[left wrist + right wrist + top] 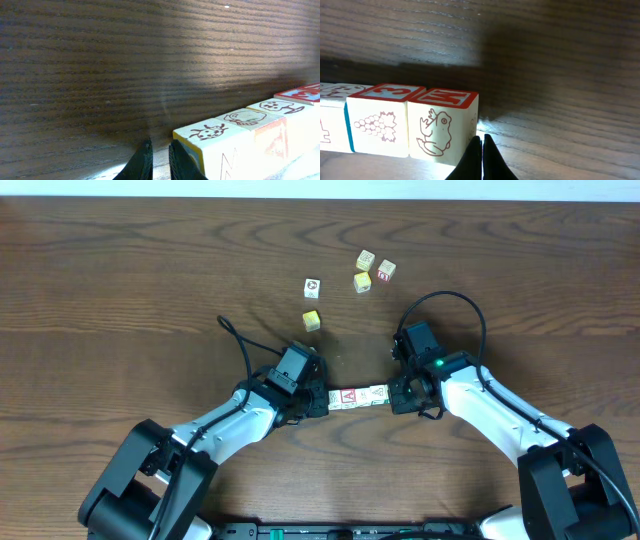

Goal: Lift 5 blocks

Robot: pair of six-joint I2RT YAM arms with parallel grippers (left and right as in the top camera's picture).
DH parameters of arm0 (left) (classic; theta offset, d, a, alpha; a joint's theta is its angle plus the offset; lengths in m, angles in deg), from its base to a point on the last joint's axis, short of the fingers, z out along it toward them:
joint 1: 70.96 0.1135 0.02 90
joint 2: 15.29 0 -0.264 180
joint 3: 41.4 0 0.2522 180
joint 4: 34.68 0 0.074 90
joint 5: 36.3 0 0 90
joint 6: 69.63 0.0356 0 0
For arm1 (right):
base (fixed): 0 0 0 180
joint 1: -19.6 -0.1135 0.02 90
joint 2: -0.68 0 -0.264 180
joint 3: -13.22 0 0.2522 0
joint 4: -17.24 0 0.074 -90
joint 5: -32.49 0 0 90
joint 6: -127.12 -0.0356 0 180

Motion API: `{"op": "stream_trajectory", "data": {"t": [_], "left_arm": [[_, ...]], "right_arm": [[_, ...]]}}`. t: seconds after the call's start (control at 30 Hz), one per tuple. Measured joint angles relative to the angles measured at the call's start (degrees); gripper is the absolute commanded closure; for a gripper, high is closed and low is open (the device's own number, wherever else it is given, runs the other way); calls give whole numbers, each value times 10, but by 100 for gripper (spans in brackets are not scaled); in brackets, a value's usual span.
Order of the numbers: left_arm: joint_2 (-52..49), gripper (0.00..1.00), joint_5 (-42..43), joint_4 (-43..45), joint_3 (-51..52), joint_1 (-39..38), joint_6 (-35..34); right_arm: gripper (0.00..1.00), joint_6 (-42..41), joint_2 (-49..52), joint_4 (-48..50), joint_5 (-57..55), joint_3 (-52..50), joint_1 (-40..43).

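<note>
End effectors (322,402) (393,395) at blocks' (358,396) two ends

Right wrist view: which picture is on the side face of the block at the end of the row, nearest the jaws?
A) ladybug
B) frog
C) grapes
B: the end block beside the right gripper shows a frog outline on its side, while the grapes are on the neighbouring block.

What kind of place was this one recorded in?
Probably a robot test bench: two robot arms over a dark wooden table, with a row of picture blocks between them.
</note>
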State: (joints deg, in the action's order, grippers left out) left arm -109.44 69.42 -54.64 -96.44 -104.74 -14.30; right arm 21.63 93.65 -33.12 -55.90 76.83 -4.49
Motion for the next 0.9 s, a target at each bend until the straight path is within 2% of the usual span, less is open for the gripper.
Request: {"op": "stream_trajectory", "data": {"t": [0.47, 0.57, 0.6, 0.73, 0.9], "left_arm": [[0, 85, -1, 2, 0, -5, 0], [0, 83, 0, 2, 0, -5, 0], [0, 79, 0, 2, 0, -5, 0], [0, 78, 2, 2, -2, -6, 2], [0, 78, 2, 1, -2, -7, 2]], "right_arm": [[98, -45, 0, -6, -24, 0, -8], [95, -52, 0, -5, -30, 0, -9], [94, -54, 0, -6, -34, 0, -9], [98, -60, 0, -17, -53, 0, -9], [99, -65, 0, -35, -81, 0, -9]]}}
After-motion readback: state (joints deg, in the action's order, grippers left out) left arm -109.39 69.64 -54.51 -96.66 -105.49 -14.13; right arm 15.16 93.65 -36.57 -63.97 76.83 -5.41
